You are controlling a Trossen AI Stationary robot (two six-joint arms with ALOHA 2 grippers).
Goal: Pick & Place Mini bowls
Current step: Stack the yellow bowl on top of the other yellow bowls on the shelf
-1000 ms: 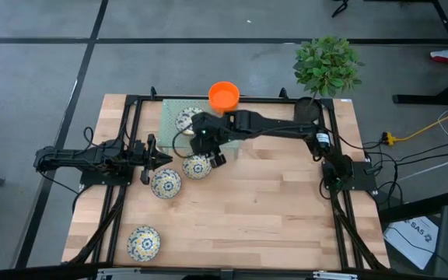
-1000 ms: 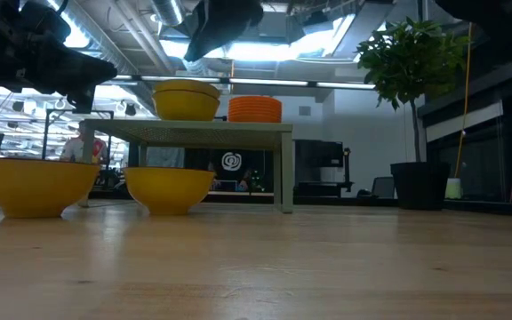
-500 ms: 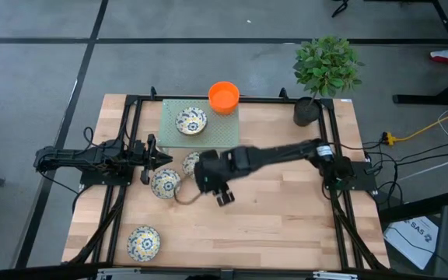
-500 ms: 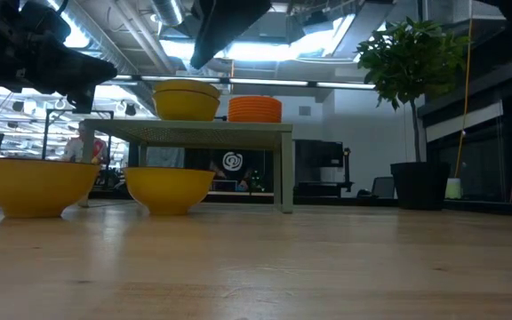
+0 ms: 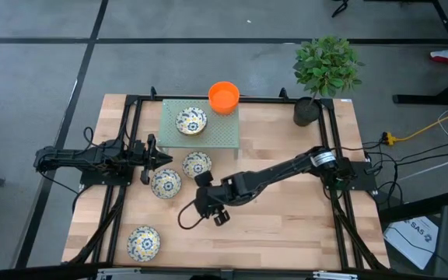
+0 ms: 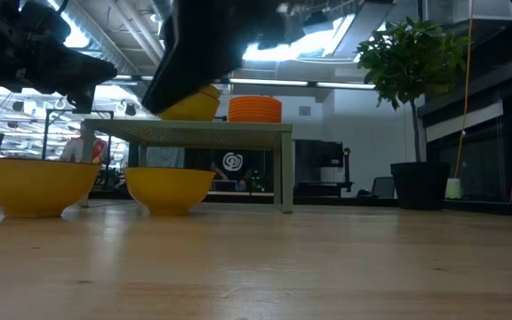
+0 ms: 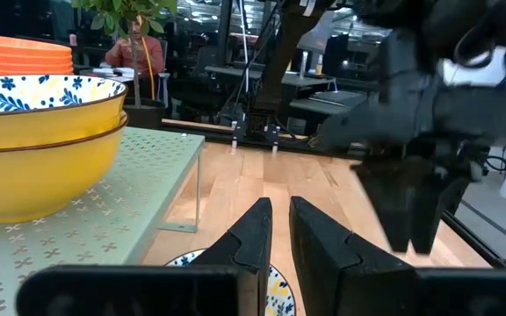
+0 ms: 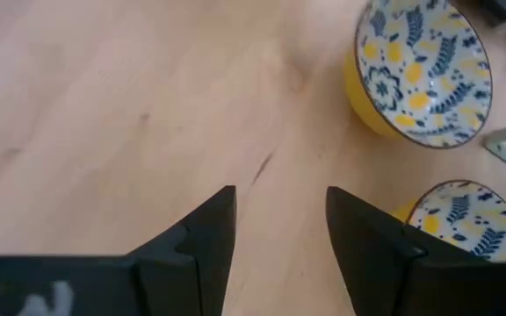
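1. Right gripper (image 5: 218, 213) hovers empty above bare table (image 5: 286, 210), fingers spread.
2. Left gripper (image 5: 162, 159), fingers nearly together, waits left, holding nothing.
3. The right arm partly hides the shelf (image 5: 224, 132) bowls (image 5: 191, 121) in the low view.
4. Orange bowls (image 5: 224, 96) stand farthest.

Even, bright light falls from above on the desk (image 5: 286, 202), and shadows there are short and soft. Across the desk at surface height, the ceiling lights (image 6: 323, 49) of the room behind glare white, so the right arm (image 6: 198, 53) in front of them reads as a black, motion-smeared silhouette. The near wood is softly out of focus there. From the left wrist, the other arm's tool (image 7: 415, 189) is blurred, while the stacked floral bowls (image 7: 38, 140) beside it are crisp. From the right wrist, the floral bowls (image 8: 420, 75) and the wood grain are slightly smeared.
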